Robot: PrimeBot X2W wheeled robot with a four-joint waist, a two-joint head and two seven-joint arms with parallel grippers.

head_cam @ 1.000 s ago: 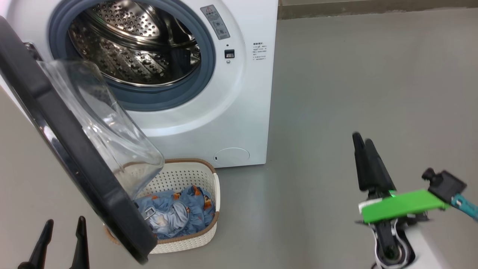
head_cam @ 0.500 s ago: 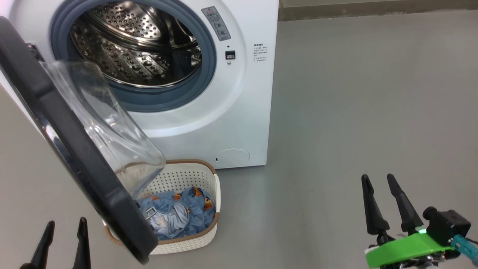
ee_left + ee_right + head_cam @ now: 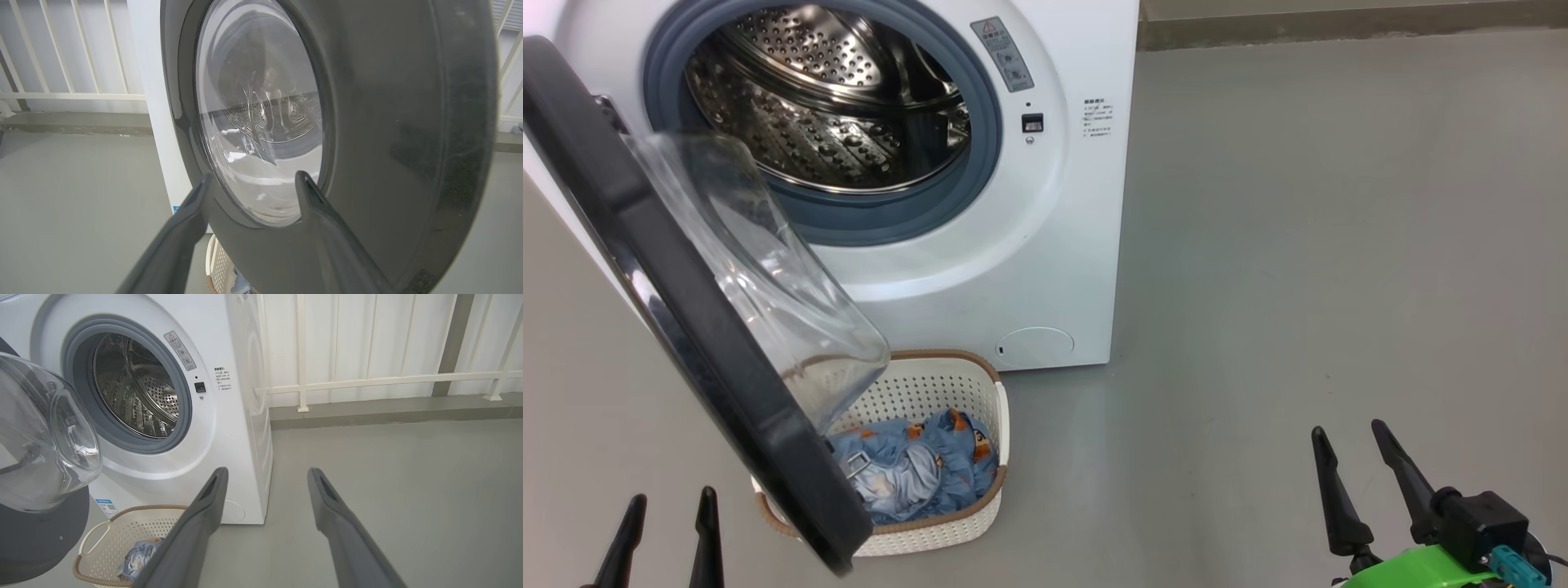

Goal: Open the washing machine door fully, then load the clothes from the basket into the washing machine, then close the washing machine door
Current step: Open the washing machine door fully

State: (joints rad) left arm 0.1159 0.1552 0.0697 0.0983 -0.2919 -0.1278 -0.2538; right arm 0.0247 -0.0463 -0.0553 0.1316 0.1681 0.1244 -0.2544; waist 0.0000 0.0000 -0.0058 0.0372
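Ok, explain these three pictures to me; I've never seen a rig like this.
It is a wheeled robot with two arms. One picture looks down from its head; the other two look along each arm's gripper. The paired dark prongs are its left gripper and right gripper, both open, holding nothing. Ahead stands a washing machine with its door swung open. On the grey floor before the machine sits a basket with blue clothes inside. The left wrist camera faces the door's outer side close up.
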